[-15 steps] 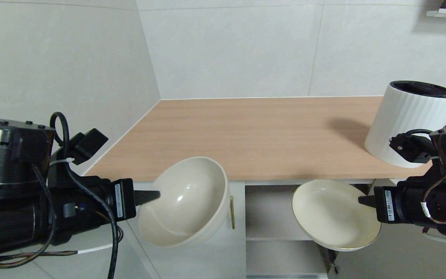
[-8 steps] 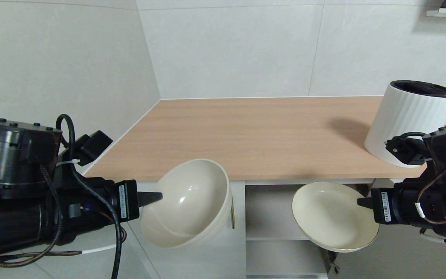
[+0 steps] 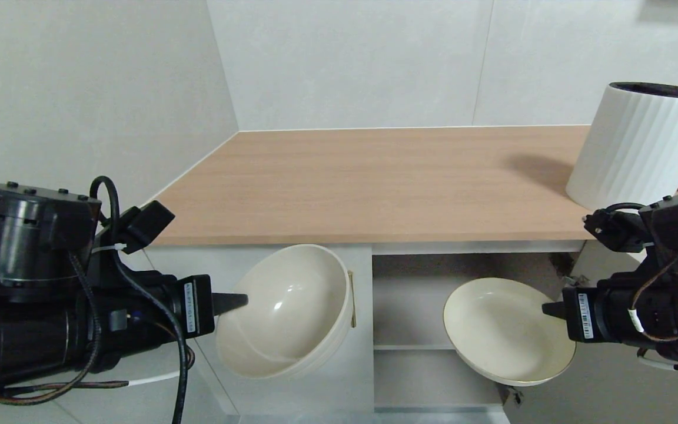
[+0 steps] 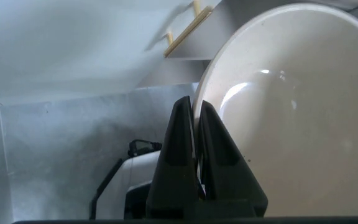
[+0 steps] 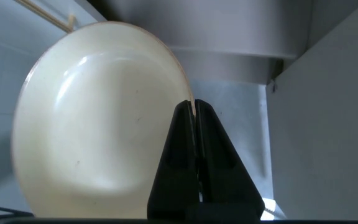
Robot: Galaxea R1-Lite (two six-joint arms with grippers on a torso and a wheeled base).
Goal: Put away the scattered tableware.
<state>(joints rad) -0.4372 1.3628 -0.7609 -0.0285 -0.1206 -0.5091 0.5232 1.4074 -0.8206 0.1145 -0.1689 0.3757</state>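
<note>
Pinching the rim, the left gripper point(image 3: 238, 301) holds the deep cream bowl point(image 3: 289, 315) tilted, low before the closed cabinet door point(image 3: 327, 390). To the right, the right gripper point(image 3: 549, 308) clamps its fingers on the rim of the shallow plate point(image 3: 504, 331) before the open cabinet shelf point(image 3: 406, 347). Both pieces appear rigid, smooth and breakable; rim pinches would likely slip if swung.

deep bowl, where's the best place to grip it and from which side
Take the deep bowl by its thin rim, one finger inside and one outside, coming in edge-on from the robot's left. Its rounded body looks too wide to span, and the rim is the only narrow part. The left gripper holds it that way, shut on the rim, with the bowl tilted.
</note>
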